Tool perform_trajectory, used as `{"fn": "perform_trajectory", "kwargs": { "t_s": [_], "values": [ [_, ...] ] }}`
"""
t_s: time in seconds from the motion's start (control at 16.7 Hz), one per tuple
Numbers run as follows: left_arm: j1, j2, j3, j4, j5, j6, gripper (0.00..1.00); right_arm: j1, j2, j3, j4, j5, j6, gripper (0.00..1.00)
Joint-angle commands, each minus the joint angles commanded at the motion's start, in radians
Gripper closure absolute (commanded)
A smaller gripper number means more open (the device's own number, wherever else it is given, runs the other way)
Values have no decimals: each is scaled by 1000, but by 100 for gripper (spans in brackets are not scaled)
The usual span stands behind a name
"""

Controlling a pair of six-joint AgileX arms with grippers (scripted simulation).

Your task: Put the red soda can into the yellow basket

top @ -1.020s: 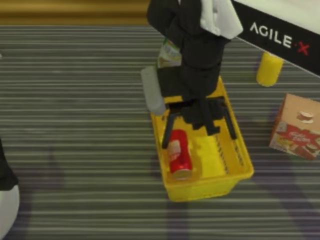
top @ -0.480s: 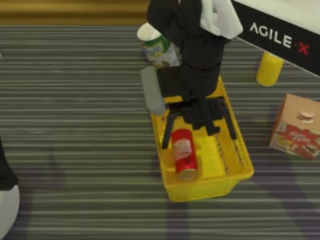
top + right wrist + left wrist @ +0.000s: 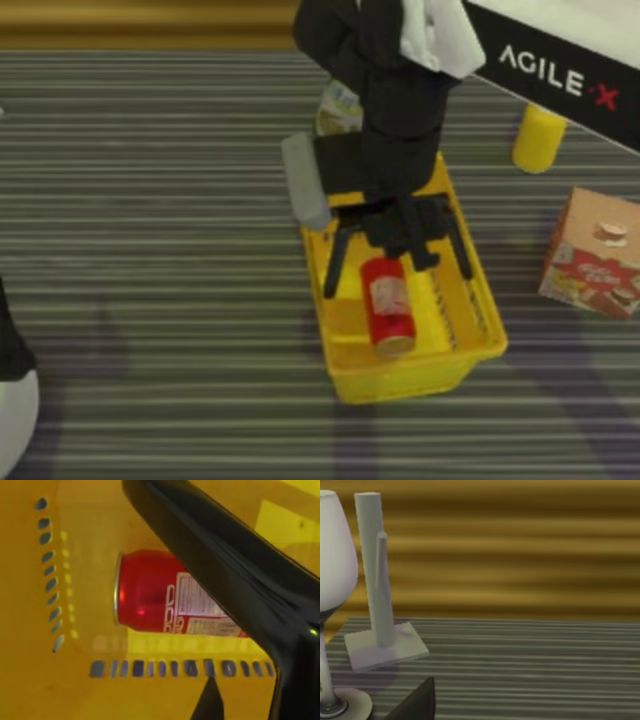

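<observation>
Right gripper (image 3: pixel 400 245) hangs over the yellow basket (image 3: pixel 480 345), frame centre in the top view; its dark fingers (image 3: pixel 425 235) stand spread above the can, gripping nothing. The red soda can (image 3: pixel 388 305) lies on its side inside the basket, silver end toward the lower frame edge. Top view alone gives context: grey striped tabletop (image 3: pixel 150 250), a grey block (image 3: pixel 305 182) at the basket's upper-left corner, a yellow cylinder (image 3: pixel 538 138) upper right, a printed carton (image 3: pixel 593 255) at the right edge, and a green-and-white container (image 3: pixel 338 108) mostly hidden behind the arm. Right wrist view alone shows detail: glossy can wall with pale label text (image 3: pixel 200 610), smooth yellow plastic, rows of small slots (image 3: pixel 165 668); one dark finger (image 3: pixel 225 565) cuts across and hides the can's far end. Left gripper is barely visible: can't tell its state. Left arm (image 3: pixel 12 385) sits cut off lower left. Left wrist view shows a white post on a flat base (image 3: pixel 380 605), a white goblet-shaped object, a dark finger, striped table and brown wall.
</observation>
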Motion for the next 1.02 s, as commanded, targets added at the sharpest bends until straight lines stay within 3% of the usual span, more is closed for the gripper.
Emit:
{"fn": "perform_trajectory", "kwargs": {
  "t_s": [0.84, 1.02],
  "values": [
    [0, 0, 0, 0, 0, 0, 0, -2, 1, 4, -4, 0, 0, 100],
    [0, 0, 0, 0, 0, 0, 0, -12, -6, 56, -68, 0, -13, 100]
  ]
}}
